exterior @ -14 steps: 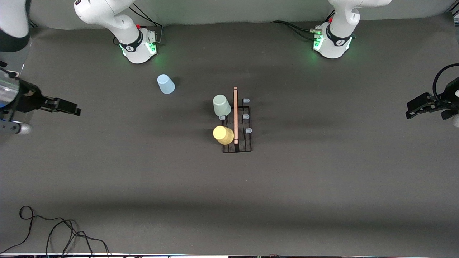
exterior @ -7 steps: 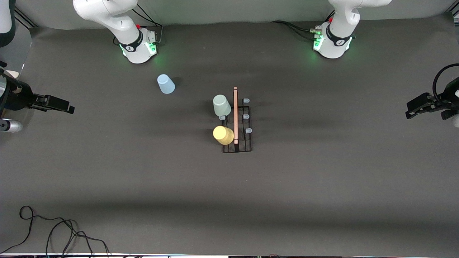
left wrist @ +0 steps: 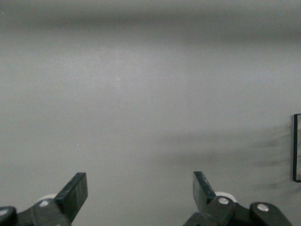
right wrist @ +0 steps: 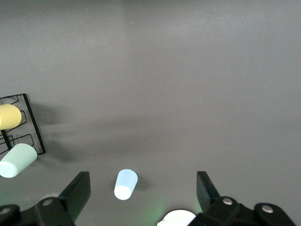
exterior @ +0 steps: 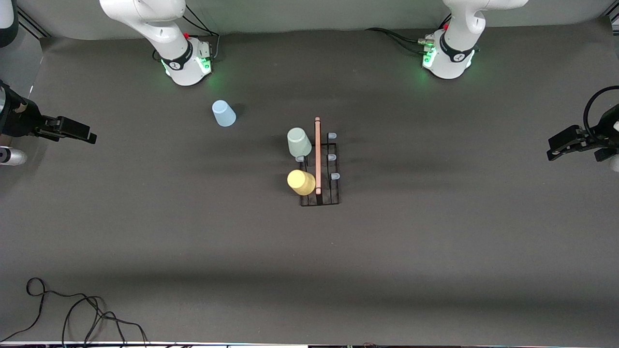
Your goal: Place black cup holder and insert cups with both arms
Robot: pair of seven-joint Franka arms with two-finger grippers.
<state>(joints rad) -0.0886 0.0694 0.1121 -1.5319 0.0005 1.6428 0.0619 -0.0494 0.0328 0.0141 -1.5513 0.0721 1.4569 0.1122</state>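
The black cup holder [exterior: 320, 199] stands mid-table, its wooden rod [exterior: 317, 154] along the top. A pale green cup [exterior: 299, 141] and a yellow cup [exterior: 301, 182] sit on pegs on the side toward the right arm; three pale-tipped pegs on the other side are bare. The light blue cup [exterior: 223, 113] stands upside down on the table near the right arm's base. My right gripper [exterior: 88, 136] hangs open and empty over its end of the table; its wrist view shows the blue cup [right wrist: 126, 184], the green cup [right wrist: 18, 160], the yellow cup [right wrist: 9, 116]. My left gripper [exterior: 556, 147] waits open over the other end.
The two arm bases [exterior: 186, 63] [exterior: 447, 60] glow green along the table's edge farthest from the front camera. Black cables [exterior: 72, 309] loop at the near corner on the right arm's end. An edge of the holder [left wrist: 296, 148] shows in the left wrist view.
My right gripper has drawn back toward its own end of the table, away from the cups. The left arm, the holder and the cups have not moved.
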